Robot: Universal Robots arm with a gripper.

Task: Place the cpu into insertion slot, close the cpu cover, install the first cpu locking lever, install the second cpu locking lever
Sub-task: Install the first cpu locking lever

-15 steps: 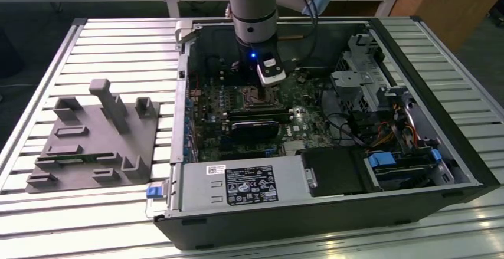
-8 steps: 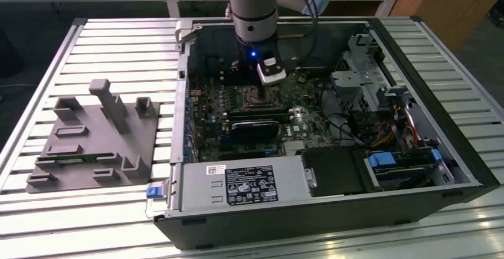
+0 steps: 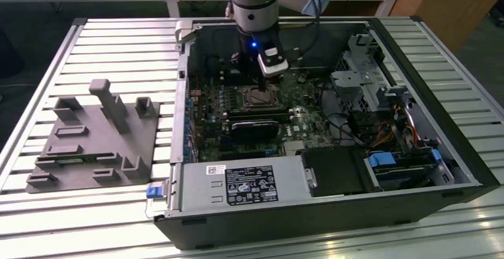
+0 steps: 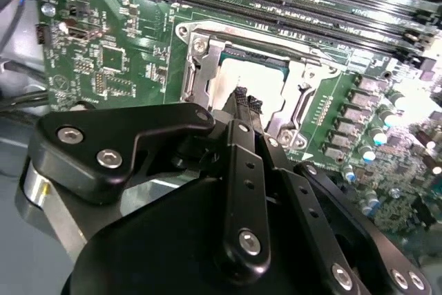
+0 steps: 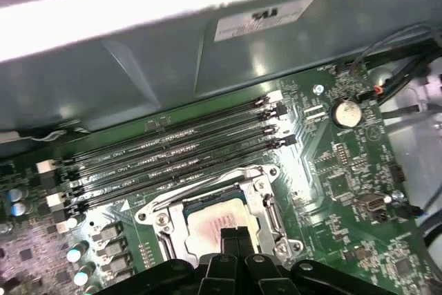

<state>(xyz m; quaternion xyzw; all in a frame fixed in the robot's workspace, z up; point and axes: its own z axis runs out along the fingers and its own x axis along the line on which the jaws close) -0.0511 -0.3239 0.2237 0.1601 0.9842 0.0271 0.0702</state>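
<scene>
In the second wrist view our gripper (image 4: 243, 98) hangs right over the cpu (image 4: 252, 81). The jaws look pressed together, or almost. We see nothing held between them, and we cannot tell if the tips touch the chip or float just above it.

The cpu is a small, flat, pale square. It lies in the slot (image 4: 207, 67), which has a silver rim and green board (image 4: 103, 53) all around. In the first wrist view the cpu (image 5: 210, 222) sits in the slot (image 5: 166, 222) too, with the long black memory slots (image 5: 173, 153) just behind it.

We think the cpu is very light and stiff, but easy to hurt. It looks smooth, so it could slip. We think it is best held by two side edges, softly, and kept level. We would not press on its face or touch its underside.

The black jaws hide the near part of the cpu and the slot in both wrist views. So we cannot say if the chip lies fully flat. We cannot pick out the cover or the two levers for sure among the silver parts.

Far off, in the exterior view, the gripper (image 3: 261, 87) reaches down into the open computer case (image 3: 331, 212) over the slot (image 3: 259, 98). The case lies on a slatted table (image 3: 118, 41), beside a grey tray (image 3: 87, 147).
</scene>
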